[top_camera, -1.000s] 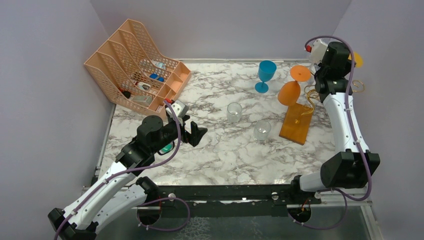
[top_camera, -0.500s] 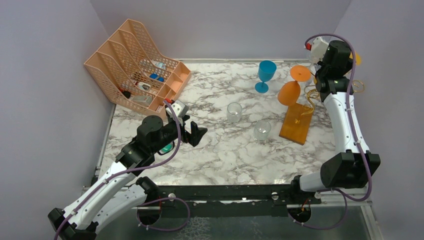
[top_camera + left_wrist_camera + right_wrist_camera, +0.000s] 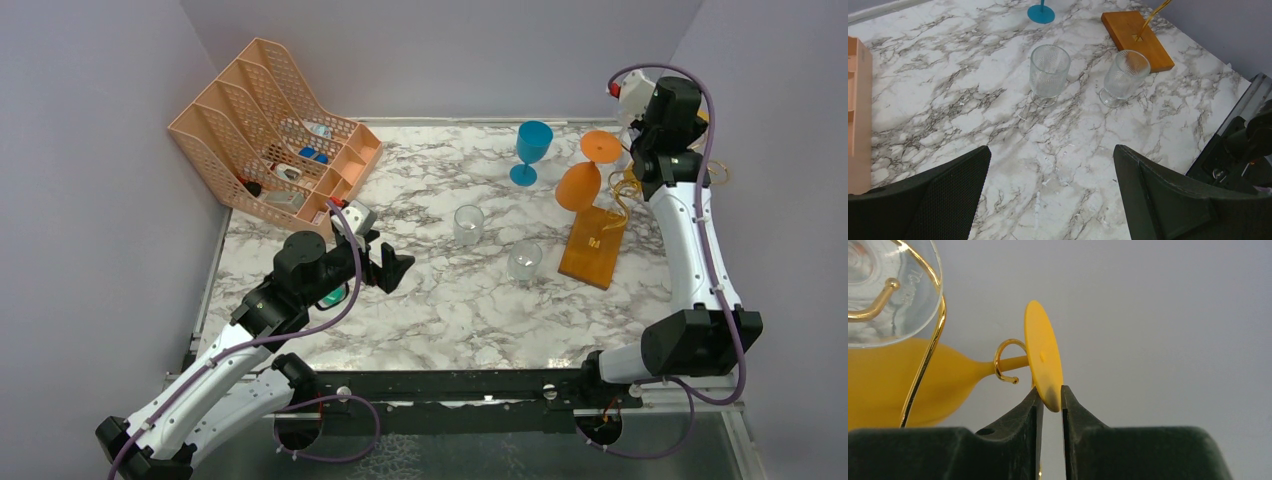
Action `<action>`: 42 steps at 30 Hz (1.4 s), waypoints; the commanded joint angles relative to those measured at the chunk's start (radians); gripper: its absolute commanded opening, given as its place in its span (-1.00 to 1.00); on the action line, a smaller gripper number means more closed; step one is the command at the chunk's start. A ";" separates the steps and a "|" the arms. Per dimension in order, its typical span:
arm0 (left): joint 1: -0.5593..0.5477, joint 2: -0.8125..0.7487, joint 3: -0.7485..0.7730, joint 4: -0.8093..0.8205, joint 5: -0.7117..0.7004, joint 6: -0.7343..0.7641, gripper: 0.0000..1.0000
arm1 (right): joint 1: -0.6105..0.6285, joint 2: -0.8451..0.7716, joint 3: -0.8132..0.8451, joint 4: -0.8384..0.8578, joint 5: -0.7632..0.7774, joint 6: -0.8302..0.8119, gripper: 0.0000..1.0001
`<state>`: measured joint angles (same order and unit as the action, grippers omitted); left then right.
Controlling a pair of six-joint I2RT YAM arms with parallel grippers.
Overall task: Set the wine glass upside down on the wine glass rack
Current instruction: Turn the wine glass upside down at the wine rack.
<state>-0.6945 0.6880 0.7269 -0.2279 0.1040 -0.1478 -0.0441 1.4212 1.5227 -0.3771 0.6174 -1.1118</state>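
Observation:
In the right wrist view my right gripper is slightly open around the lower rim of the yellow wine glass's round foot. The glass lies sideways, bowl to the left, its stem inside a gold spiral hook of the wine glass rack. In the top view the rack's gold wires rise from the wooden base, and my right wrist hides the yellow glass. An orange wine glass hangs upside down on the rack. My left gripper is open and empty, well above the marble.
A blue wine glass stands upright at the back. Two clear glasses stand mid-table, left of the rack base. A peach mesh file organiser is at the back left. A clear glass foot hangs on another rack arm.
My right wrist has shifted slightly at the rack, and the yellow glass is now hidden behind it in the top view. The left arm has not moved.

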 commanded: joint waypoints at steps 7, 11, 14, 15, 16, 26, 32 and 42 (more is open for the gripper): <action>-0.005 -0.020 0.000 -0.006 -0.013 0.008 0.99 | 0.010 -0.009 0.072 -0.131 -0.061 0.116 -0.56; -0.005 -0.020 0.000 -0.005 -0.013 0.008 0.99 | 0.016 -0.006 0.088 -0.169 -0.065 0.144 -0.56; -0.005 -0.021 -0.001 -0.005 -0.015 0.008 0.99 | 0.018 -0.008 0.100 -0.187 -0.073 0.158 -0.56; -0.005 -0.020 0.000 -0.006 -0.015 0.008 0.99 | 0.018 -0.010 0.107 -0.195 -0.079 0.168 -0.54; -0.005 -0.019 -0.001 -0.005 -0.015 0.008 0.99 | 0.018 -0.009 0.113 -0.204 -0.081 0.175 -0.53; -0.005 -0.012 0.000 -0.007 -0.029 0.010 0.99 | 0.023 -0.004 0.249 -0.324 -0.119 0.420 -0.23; -0.004 -0.001 -0.001 -0.008 -0.055 0.008 0.99 | 0.027 -0.006 0.372 -0.421 -0.286 0.651 -0.07; -0.003 0.073 0.013 -0.040 -0.195 -0.015 0.99 | 0.027 -0.207 0.228 -0.271 -0.683 1.302 -0.04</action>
<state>-0.6952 0.7361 0.7273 -0.2401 0.0151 -0.1486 -0.0216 1.3220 1.8294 -0.7406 0.2077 -0.1452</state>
